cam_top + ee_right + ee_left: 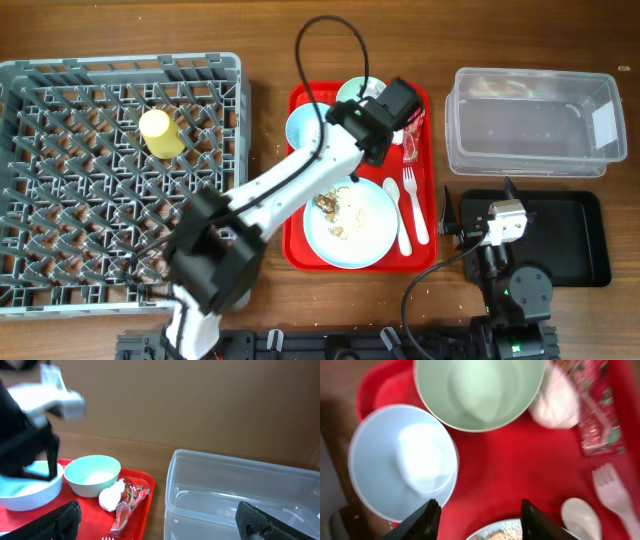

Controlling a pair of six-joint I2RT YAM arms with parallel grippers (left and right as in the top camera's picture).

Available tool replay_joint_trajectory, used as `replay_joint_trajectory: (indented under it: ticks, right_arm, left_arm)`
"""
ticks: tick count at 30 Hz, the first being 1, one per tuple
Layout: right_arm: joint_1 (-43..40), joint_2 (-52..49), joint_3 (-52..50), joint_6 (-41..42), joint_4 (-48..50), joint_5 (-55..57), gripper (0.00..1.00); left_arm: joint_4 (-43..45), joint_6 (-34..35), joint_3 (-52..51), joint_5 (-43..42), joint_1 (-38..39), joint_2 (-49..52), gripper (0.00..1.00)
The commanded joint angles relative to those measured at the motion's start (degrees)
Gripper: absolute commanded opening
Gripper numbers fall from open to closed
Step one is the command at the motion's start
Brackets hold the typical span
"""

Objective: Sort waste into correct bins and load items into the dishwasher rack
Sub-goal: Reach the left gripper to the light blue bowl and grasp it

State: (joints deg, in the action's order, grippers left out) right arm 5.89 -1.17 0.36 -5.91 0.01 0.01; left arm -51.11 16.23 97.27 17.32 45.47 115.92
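The left hand (480, 510) hangs half shut, fingers closing, over the red tray (520, 460), with the pale blue bowl (402, 467) just to its left and the pale green bowl (479, 390) beyond, the paper wad (555, 402) beside that; the right hand (157, 510) is spread, empty. Both bowls look stiff, light and slick, though blur hides detail, so pinching the rim, one finger inside, seems safest.

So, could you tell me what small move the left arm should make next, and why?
Probably shift the half-shut left gripper sideways toward the rim of the blue bowl and lower: it hangs over bare red tray, gripping nothing, and that bowl sits nearest.
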Motion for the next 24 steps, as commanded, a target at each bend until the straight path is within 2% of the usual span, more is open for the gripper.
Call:
replay_joint_trajectory:
  ticks: [1, 9, 14, 20, 22, 24]
  right_arm:
    - [0.02, 0.24, -0.07, -0.52, 0.35, -0.57, 1.00]
    - [0.02, 0.24, -0.07, -0.55, 0.35, -0.59, 1.00]
    - [0.02, 0.24, -0.07, -0.55, 0.35, -0.57, 1.00]
    - [0.02, 0.24, -0.07, -0.55, 0.35, -0.57, 1.00]
    - [0.02, 0.24, -0.07, -0.52, 0.35, -0.57, 1.00]
    - [0.02, 0.24, -0.07, -0.55, 0.35, -0.57, 1.00]
  left_arm:
    - [-0.39, 0.92, 0.11, -0.81, -0.83, -2.51, 0.51]
    - [1.05, 0.90, 0.04, -1.79, -5.03, 7.43, 0.51]
    - [2.29, 0.92, 0.00, -5.14, -5.68, 8.72, 0.37]
    - [2.60, 0.92, -0.50, -6.19, -5.68, 10.47, 0.30]
    - [2.97, 0.94, -0.46, -6.19, -5.68, 10.19, 0.21]
    - [2.73, 1.18, -0.39, -6.19, -5.68, 9.57, 0.06]
